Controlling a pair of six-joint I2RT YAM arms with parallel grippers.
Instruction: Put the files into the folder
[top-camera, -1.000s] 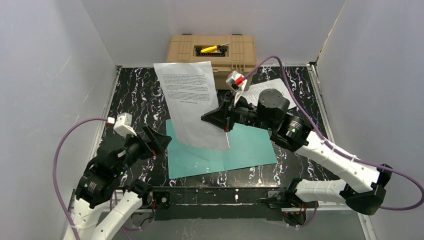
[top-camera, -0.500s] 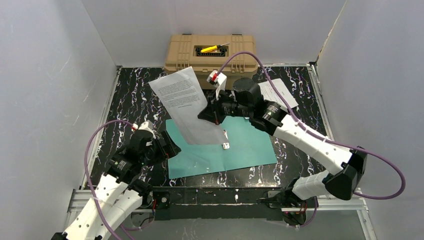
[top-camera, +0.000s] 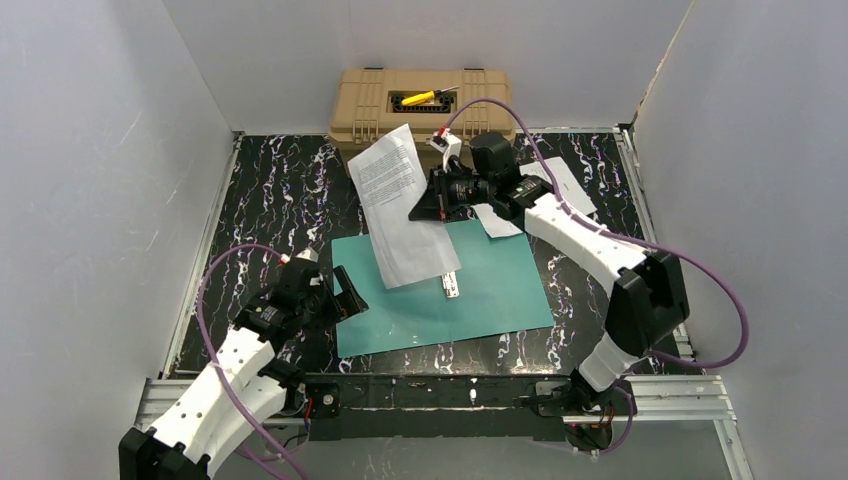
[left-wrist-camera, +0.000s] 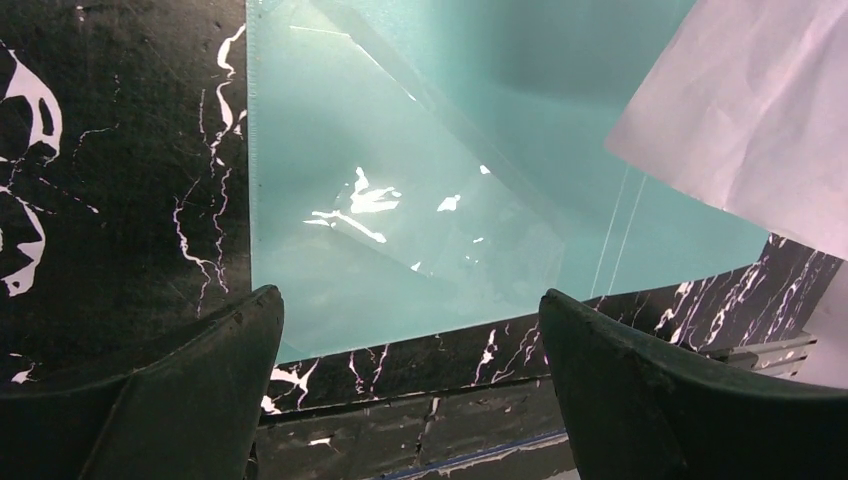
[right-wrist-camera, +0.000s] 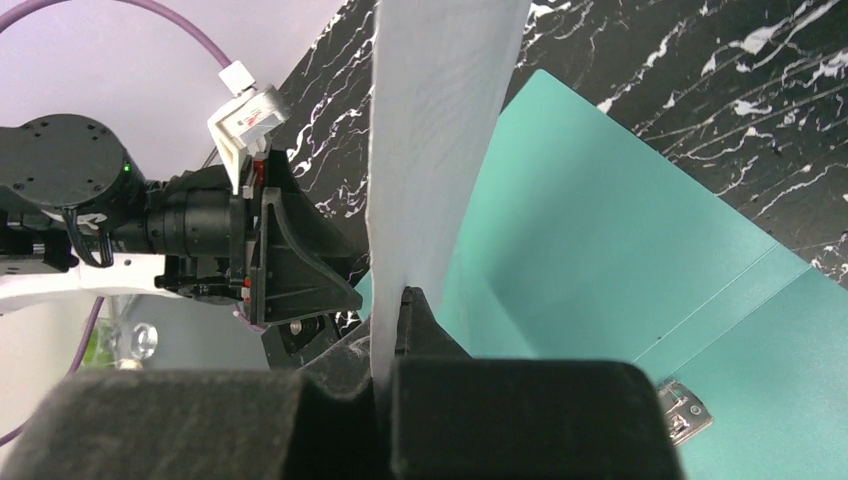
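Right claw (top-camera: 428, 203): clamped on one sheet (top-camera: 398, 200), held tilted above the folder (top-camera: 495, 290).
Left claw (left-wrist-camera: 410, 350): spread open at the folder's left edge.
Other sheet (top-camera: 562, 180): flat on the desk (top-camera: 270, 200).

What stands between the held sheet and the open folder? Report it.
Nothing visible does. The right gripper holds the paper sheet above the open teal folder, whose visible surface carries the metal clip at the spine and a clear plastic pocket. The left gripper sits open at the folder's left edge, beside the sheet's way down.
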